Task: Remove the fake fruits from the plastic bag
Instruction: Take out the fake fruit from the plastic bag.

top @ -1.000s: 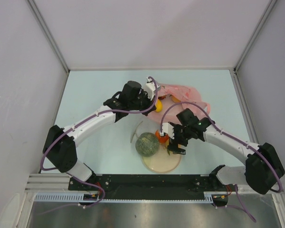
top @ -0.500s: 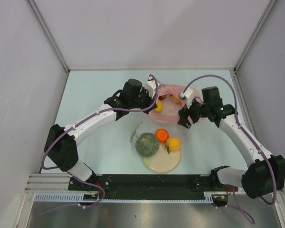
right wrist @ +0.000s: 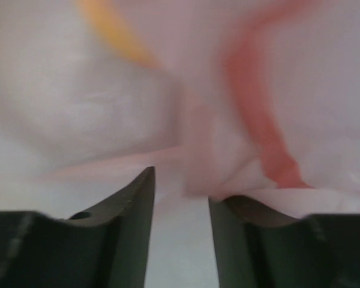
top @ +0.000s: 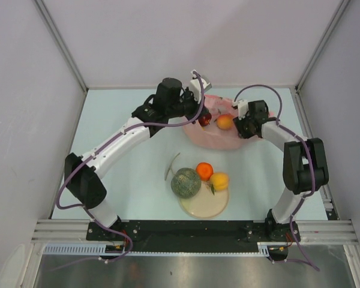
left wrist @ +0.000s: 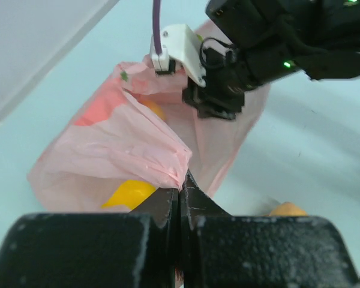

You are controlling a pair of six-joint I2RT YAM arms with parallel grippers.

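The pink plastic bag (top: 219, 135) lies at the back of the table between both arms. My left gripper (top: 198, 114) is shut on a bunched fold of its left edge (left wrist: 181, 180) and holds it up. A peach (top: 225, 122) and a dark red fruit (top: 204, 120) show in the bag's mouth. A yellow fruit (left wrist: 129, 193) shows through the film. My right gripper (top: 240, 128) is at the bag's right edge. Its jaws (right wrist: 180, 186) stand narrowly apart, with pink film draped over the right finger (right wrist: 252, 210). The melon (top: 185, 182), orange (top: 204, 171) and yellow-orange fruit (top: 219, 180) lie outside the bag.
A round cream plate (top: 203, 206) sits near the front centre, with the three freed fruits on or against its far rim. A thin grey stem-like piece (top: 170, 167) lies left of the melon. White walls close in the table on three sides.
My right arm has swung from the plate back to the bag's right edge, and its jaws have narrowed. My left gripper has lifted the bag's edge slightly toward the back.
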